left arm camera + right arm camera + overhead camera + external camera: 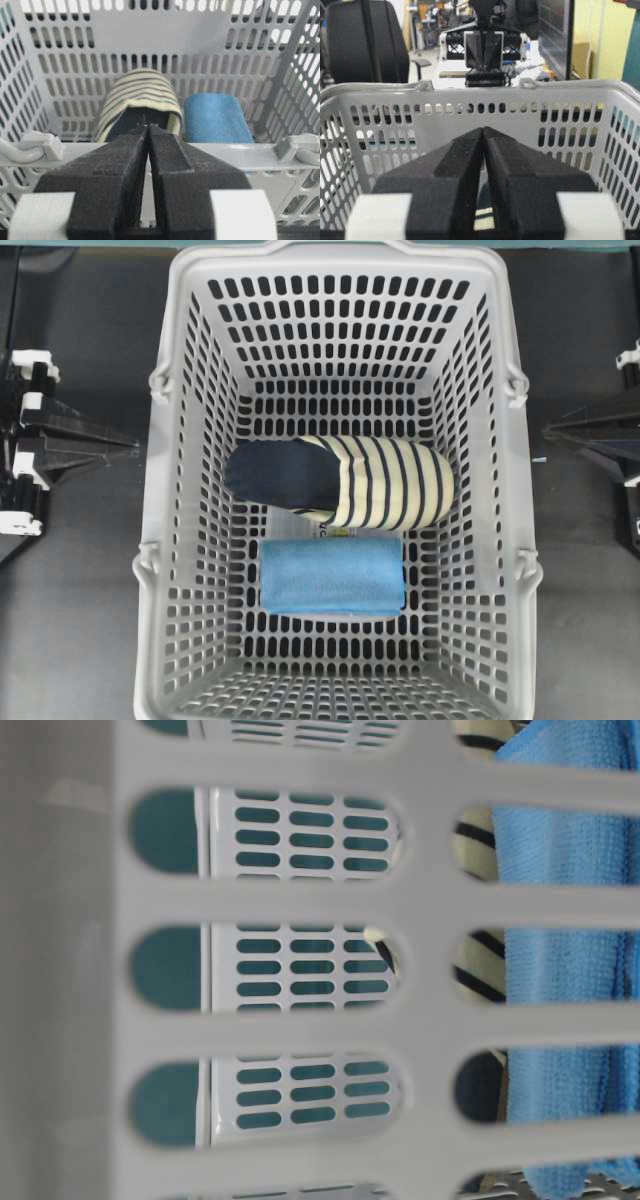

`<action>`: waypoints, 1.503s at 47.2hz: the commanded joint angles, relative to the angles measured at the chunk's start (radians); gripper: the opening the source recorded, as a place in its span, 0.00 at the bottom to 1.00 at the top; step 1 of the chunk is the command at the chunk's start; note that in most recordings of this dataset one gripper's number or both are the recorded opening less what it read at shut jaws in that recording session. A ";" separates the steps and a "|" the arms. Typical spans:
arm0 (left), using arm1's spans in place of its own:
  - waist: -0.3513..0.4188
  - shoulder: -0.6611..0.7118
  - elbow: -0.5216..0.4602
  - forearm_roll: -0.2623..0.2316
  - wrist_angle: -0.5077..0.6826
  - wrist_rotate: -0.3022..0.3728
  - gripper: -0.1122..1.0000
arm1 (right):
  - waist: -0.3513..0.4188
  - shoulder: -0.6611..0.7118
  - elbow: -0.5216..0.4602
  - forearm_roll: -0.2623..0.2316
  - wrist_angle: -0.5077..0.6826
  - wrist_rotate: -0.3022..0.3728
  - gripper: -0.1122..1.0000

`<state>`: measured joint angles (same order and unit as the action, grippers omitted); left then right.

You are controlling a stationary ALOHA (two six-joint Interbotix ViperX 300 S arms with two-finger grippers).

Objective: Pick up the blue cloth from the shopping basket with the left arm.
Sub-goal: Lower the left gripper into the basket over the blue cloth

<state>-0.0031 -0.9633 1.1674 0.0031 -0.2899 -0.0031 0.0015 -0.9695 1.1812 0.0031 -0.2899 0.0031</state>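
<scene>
Progress check: basically nothing of the job is done yet, going by how things lie. The blue cloth [331,576] is lying folded flat on the floor of the shopping basket [160,490], in the half nearer the bottom of the overhead view, just beside the striped slipper [340,483] and maybe touching its edge, hard to say for sure. Nothing is on top of it, so it's a clean target.

The left pincer [147,131] is parked outside the basket, off its left wall in the overhead view, and its fingers are clenched together with nothing between them. From its own camera you look over the basket rim and see the slipper dead ahead and the cloth off to the right. The right pincer [484,134] is the same story on the other side: clenched, holding nothing, outside the opposite wall, and it isn't needed for this task anyway.

So what's left, as I read it, is pretty much the whole thing: the left arm [60,445] has to open up, go over the rim, come down on the cloth rather than the slipper, pinch it and lift it clear. The slipper sitting so close is the bit I'd watch.
</scene>
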 commanded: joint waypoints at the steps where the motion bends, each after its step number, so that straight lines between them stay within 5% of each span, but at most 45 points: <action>1: -0.017 0.015 -0.078 0.040 0.037 -0.012 0.15 | 0.002 0.011 -0.020 0.002 -0.006 -0.002 0.11; 27: -0.092 0.353 -0.548 0.040 0.664 -0.020 0.10 | 0.000 0.005 -0.089 0.006 0.199 0.005 0.13; 30: -0.097 0.403 -0.591 0.040 0.709 -0.020 0.10 | 0.000 0.003 -0.089 0.006 0.199 0.003 0.20; 40: -0.109 0.578 -0.741 0.041 0.838 -0.043 0.11 | 0.000 0.003 -0.089 0.006 0.202 0.006 0.73; 44: -0.107 0.647 -0.799 0.040 0.884 -0.057 0.11 | 0.000 0.003 -0.089 0.006 0.204 0.006 0.82; 49: -0.109 0.726 -0.861 0.040 0.937 -0.069 0.27 | 0.000 0.002 -0.091 0.008 0.202 0.006 0.80; 60: -0.135 0.917 -1.000 0.041 0.986 -0.103 0.87 | -0.005 0.000 -0.087 0.008 0.201 0.006 0.79; 71: -0.184 1.095 -1.089 0.041 0.989 -0.109 0.89 | -0.005 0.000 -0.086 0.006 0.199 0.006 0.79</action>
<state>-0.1703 0.0982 0.1150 0.0399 0.7010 -0.1074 -0.0015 -0.9741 1.1167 0.0077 -0.0828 0.0077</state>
